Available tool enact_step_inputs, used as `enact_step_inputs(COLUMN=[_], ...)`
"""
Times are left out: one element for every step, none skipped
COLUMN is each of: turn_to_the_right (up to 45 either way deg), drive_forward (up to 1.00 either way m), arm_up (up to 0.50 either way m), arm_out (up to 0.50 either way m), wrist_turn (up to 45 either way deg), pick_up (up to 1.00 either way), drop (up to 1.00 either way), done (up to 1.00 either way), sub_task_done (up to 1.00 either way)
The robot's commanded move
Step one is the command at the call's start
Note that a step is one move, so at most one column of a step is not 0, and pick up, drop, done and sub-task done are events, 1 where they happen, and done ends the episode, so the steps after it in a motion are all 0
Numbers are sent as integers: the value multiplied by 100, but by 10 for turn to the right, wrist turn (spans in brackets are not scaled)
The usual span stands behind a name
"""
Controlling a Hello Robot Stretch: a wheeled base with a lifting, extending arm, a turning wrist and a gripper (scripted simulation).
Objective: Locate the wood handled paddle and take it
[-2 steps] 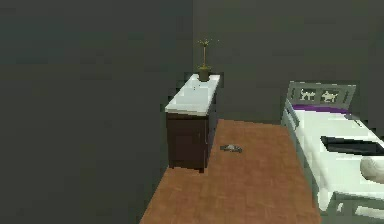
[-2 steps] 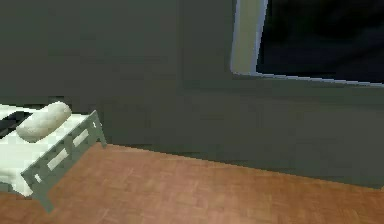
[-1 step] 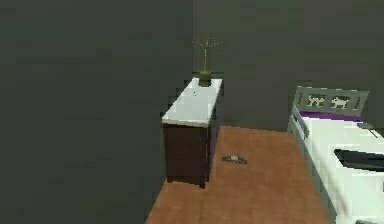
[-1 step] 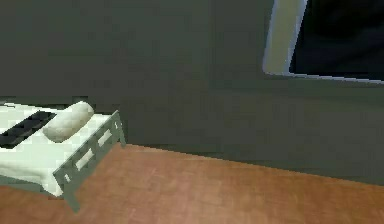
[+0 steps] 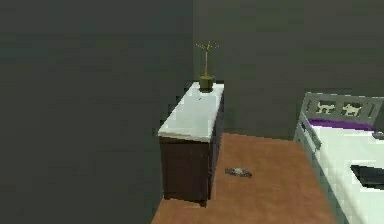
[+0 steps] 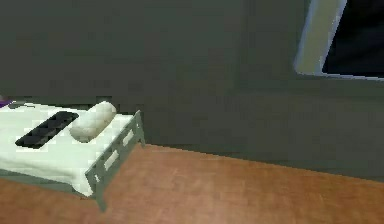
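Search stage: locating and grabbing both left, by my read. Small grey flat object on brown floor, just right of dark wooden cabinet with pale top, is the likeliest paddle candidate. Claw state: cannot tell.

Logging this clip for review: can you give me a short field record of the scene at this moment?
floor: wood floor
cabinet: dark wood cabinet, pale top, forward view's middle
on cabinet: brownish upright ornament at the far end
floor item: small grey thing beside the cabinet; possibly the paddle, too small to tell
bed: pale-framed bed
on bed: bolster pillow, flat dark thing
window: dark window, arm side view's upper right
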Motion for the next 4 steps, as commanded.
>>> enact_step_inputs(turn_to_the_right=[240, 0, 0, -270], drive_forward=[0, 100, 70, 0], arm_up=[0, 0, 0, 0], arm_out=[0, 0, 0, 0], wrist_turn=[0, 0, 0, 0], pick_up=[0, 0, 0, 0], drop=[0, 0, 0, 0], done=[0, 0, 0, 0], sub_task_done=[0, 0, 0, 0])
